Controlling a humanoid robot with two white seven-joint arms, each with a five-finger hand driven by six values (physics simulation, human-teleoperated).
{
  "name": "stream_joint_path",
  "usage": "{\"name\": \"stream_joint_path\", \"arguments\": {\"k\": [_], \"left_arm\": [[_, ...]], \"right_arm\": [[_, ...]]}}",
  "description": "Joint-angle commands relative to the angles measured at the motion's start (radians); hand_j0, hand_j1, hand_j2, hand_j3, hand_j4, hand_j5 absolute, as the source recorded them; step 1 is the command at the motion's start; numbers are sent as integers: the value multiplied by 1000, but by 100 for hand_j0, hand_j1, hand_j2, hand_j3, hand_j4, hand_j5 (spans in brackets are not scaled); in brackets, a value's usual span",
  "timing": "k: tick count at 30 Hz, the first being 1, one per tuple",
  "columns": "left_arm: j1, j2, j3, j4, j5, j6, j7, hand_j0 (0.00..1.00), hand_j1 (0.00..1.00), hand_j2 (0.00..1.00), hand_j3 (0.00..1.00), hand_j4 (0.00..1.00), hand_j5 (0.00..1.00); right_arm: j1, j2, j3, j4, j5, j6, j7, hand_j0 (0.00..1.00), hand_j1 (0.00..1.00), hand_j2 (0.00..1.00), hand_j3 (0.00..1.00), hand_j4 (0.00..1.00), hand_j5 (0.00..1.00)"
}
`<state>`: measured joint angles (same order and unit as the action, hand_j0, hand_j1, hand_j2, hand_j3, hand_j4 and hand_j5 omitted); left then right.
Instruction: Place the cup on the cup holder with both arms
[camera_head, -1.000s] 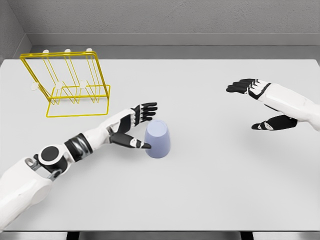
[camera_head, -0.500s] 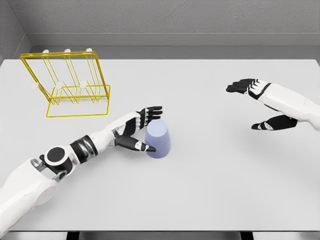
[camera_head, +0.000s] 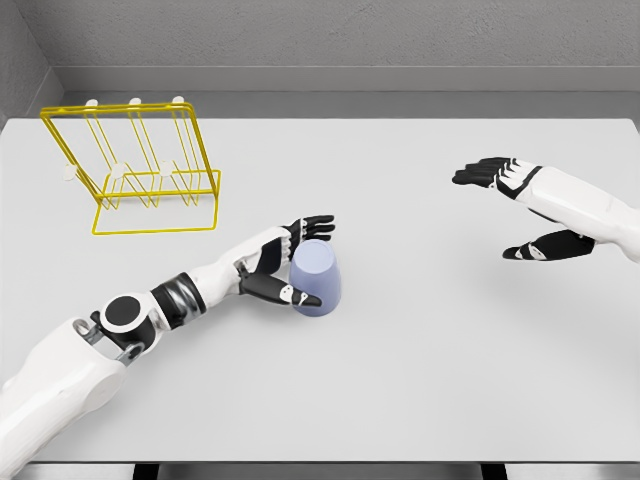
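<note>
Black fingers of the left hand (camera_head: 283, 262) are spread around the lavender cup (camera_head: 316, 278), thumb and fingertips against its side, not yet clenched. That cup stands upside down mid-bench (camera_head: 420, 380), well apart from the yellow wire cup holder (camera_head: 135, 170). Far right, the right hand (camera_head: 525, 210) hovers open.

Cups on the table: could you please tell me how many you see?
1: the lavender cup stands upside down near the table's middle, at the left hand. None appear hidden.

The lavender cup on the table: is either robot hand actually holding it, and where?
The left hand wraps the upside-down lavender plastic cup at its side wall, thumb in front, fingers behind; whether the grip is firm cannot be told. The right hand is open, holding nothing.
</note>
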<state>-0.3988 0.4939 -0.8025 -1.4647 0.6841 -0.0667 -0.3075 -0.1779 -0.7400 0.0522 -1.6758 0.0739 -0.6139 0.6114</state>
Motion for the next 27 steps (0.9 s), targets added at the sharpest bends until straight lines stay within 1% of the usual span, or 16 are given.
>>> {"name": "stream_joint_path", "arguments": {"k": [1, 3, 5, 7, 8, 13, 20, 22, 24, 27], "left_arm": [[0, 0, -1, 9, 5, 1, 1, 100, 100, 100, 100, 100, 100], [0, 0, -1, 9, 5, -2, 1, 90, 90, 90, 90, 90, 90], [2, 0, 0, 9, 6, -7, 1, 73, 73, 73, 73, 73, 73], [3, 0, 0, 9, 6, -8, 1, 69, 69, 69, 69, 69, 69], [3, 0, 0, 9, 6, -10, 1, 65, 65, 65, 65, 65, 65], [6, 2, 3, 7, 8, -13, 2, 64, 64, 64, 64, 64, 64], [6, 6, 16, -9, 15, -15, 2, 65, 65, 65, 65, 65, 65], [9, 12, 37, -32, 15, -13, 2, 66, 66, 66, 66, 66, 66], [8, 18, 43, -52, 15, -13, 2, 66, 66, 66, 66, 66, 66], [6, 25, 65, -57, 15, -13, 2, 66, 66, 66, 66, 66, 66]], "right_arm": [[0, -1, 0, -1, -8, 3, -1, 100, 100, 100, 100, 100, 100], [0, -1, 0, -2, -9, 3, -1, 100, 100, 100, 100, 100, 100], [2, -1, 0, -2, -9, 3, -1, 100, 100, 100, 100, 100, 100], [0, -1, 0, -2, -11, 3, -1, 100, 100, 100, 100, 100, 100], [2, -1, 0, -2, -11, 3, -1, 100, 100, 100, 100, 100, 100], [2, -1, 0, -1, -9, 3, -1, 100, 100, 100, 100, 100, 100], [2, -1, 0, -2, -11, 3, -1, 100, 100, 100, 100, 100, 100], [2, -1, 0, -1, -11, 3, -1, 100, 100, 100, 100, 100, 100], [2, -1, 0, -1, -11, 3, -1, 100, 100, 100, 100, 100, 100], [0, -1, 0, -1, -11, 3, -1, 100, 100, 100, 100, 100, 100]]}}
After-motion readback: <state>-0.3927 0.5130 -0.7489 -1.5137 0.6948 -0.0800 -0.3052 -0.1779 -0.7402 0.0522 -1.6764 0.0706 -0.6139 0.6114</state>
